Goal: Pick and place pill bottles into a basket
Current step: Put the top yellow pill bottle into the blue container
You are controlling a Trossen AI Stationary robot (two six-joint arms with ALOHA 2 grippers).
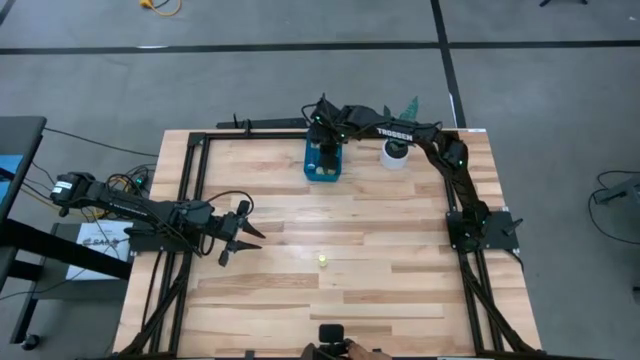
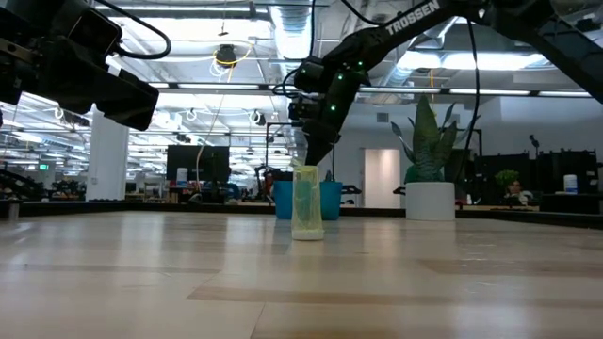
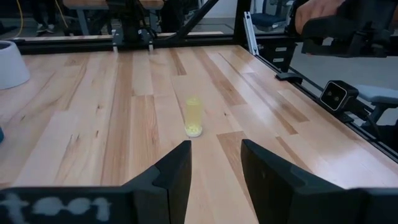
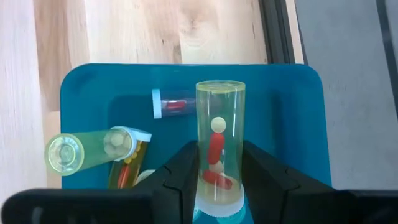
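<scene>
My right gripper hangs over the blue bin at the table's far side, shut on a pale yellow pill bottle with red pills inside. At least four bottles lie in the bin, among them a yellow-green one, an orange one and a small clear one. Another pale yellow bottle stands on its white cap in mid-table; it also shows in the left wrist view. My left gripper is open and empty at the table's left, pointing at that bottle from a distance. My right gripper pinches the pale yellow bottle between its two fingers, on the sides of its cap end. The fingers point down from above and cross the bottle. The bottle is tilted across the fingers, cap end lower, clear above the bin's floor.
A white plant pot stands just right of the bin. Black frame rails run along the table's left, right and far edges. A person's hand shows at a camera by the near edge.
</scene>
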